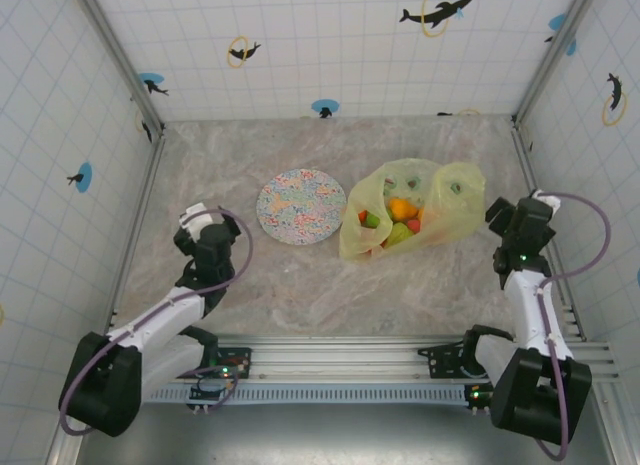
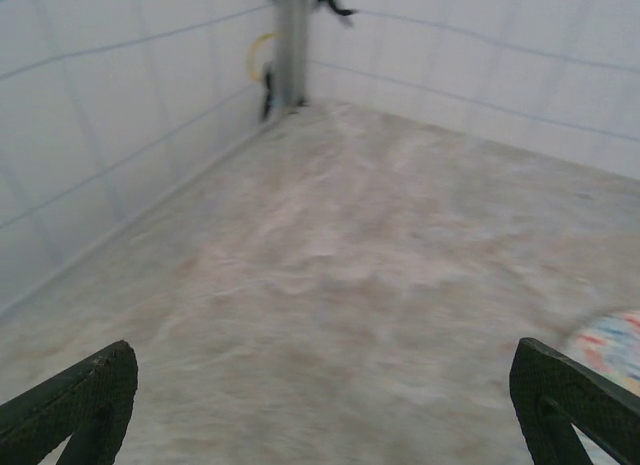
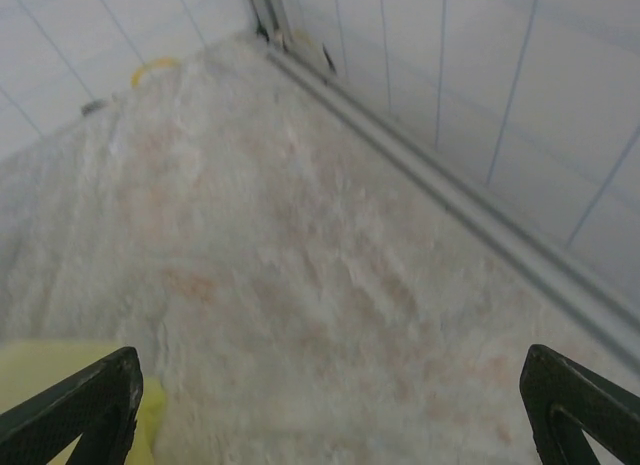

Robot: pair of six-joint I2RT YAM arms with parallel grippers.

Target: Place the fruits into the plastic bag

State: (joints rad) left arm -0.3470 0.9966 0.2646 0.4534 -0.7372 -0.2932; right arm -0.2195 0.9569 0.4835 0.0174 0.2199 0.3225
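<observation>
Finishing: fruits judged all bagged

On the worktop (image 1: 300, 285), the plastic bag (image 1: 455, 190) is seen just right of the plate (image 1: 301, 206), fruits (image 1: 403, 207) gathered inside. Both jaws are held wide open, empty, one either side of the plate. No further pick is judged needed.

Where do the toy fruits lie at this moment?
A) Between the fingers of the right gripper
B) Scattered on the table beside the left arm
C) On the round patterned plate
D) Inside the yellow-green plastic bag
D: in the top view the fruits sit together inside the open mouth of the plastic bag, which lies to the right of the patterned plate.
</observation>
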